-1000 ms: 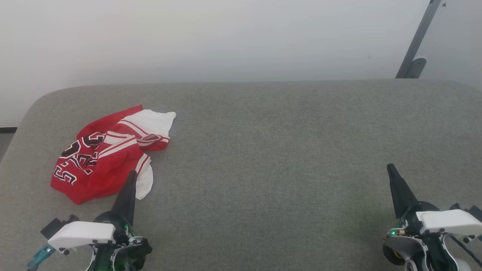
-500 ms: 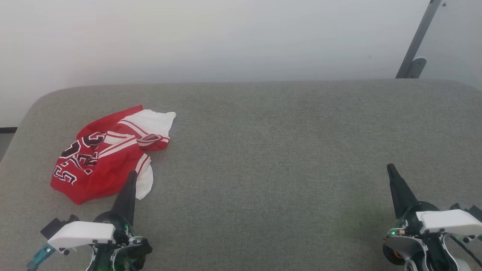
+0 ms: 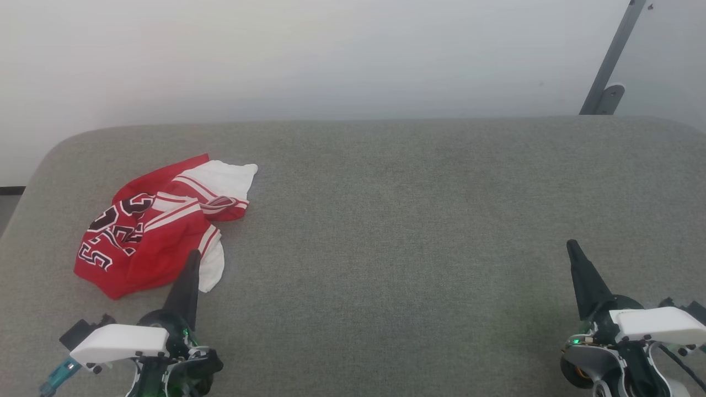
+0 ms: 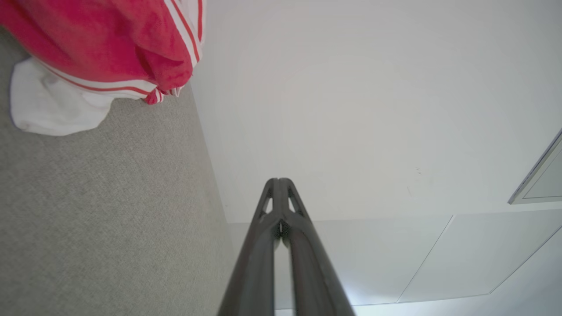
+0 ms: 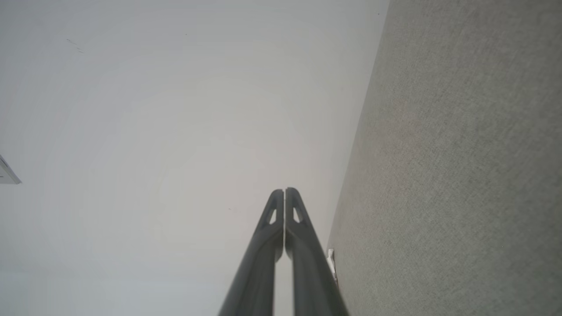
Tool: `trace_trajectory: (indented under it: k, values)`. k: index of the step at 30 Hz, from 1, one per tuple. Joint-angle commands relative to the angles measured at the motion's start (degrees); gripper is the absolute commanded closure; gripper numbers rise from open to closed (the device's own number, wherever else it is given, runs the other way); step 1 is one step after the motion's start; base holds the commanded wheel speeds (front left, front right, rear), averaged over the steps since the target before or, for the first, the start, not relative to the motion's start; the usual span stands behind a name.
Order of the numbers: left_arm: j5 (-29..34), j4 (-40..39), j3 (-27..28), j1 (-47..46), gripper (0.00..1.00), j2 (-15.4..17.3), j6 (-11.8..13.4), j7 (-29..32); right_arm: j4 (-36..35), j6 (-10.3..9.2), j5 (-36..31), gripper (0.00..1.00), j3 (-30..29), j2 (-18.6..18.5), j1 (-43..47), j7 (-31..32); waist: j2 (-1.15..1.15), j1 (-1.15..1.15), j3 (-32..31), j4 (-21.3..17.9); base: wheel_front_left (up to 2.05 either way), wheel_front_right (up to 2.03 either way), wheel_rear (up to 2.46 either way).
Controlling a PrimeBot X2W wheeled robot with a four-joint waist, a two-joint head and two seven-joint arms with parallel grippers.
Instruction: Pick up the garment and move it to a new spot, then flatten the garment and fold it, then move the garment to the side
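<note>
A wide grey woven pad (image 3: 386,220) with rounded corners carries the garment (image 3: 149,237) at its left end: a crumpled red jersey, white sleeves, striped trim (dark white-outlined lettering folded, unreadable). The left gripper (image 3: 193,253) points at its near edge, the right gripper (image 3: 572,243) sits well apart; both empty, dark tapered fingers pressed together.

Head looks down from above; wrists low, rolled; shared: grey surface (image 3: 386,220).
</note>
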Motion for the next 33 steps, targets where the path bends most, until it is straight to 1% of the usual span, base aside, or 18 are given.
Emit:
trace_trajectory:
  k: [1,21,22,26,33]
  values:
    - [0.3,-0.1,0.1,-0.9,1.00,-0.1,-0.2,0.0,0.0,0.03,0.2,1.00,0.0,0.1,-0.3,0.0,0.00,0.00,0.0,0.0,0.00,0.00,0.00]
    - [0.3,-0.1,0.1,-0.9,1.00,-0.1,-0.2,0.0,0.0,0.03,0.2,1.00,0.0,0.1,-0.4,0.0,0.00,0.00,0.0,0.0,0.00,0.00,0.00]
    - [0.0,0.1,0.0,0.0,0.00,0.0,0.0,0.0,0.1,-0.01,0.0,0.00,0.0,0.0,0.0,0.0,0.00,0.00,0.0,0.0,0.00,0.00,0.00]
    - [0.0,2.2,-0.1,1.8,0.00,-0.4,0.1,0.0,2.2,-0.02,0.0,0.00,0.0,0.3,1.9,0.0,0.00,0.00,0.0,0.0,0.00,0.00,0.00]
    - [1.3,1.3,-0.4,1.5,0.00,0.1,0.1,-1.7,1.8,-0.01,-0.3,0.00,0.1,0.1,1.3,-1.1,0.00,0.00,0.0,0.0,0.00,0.00,0.00]
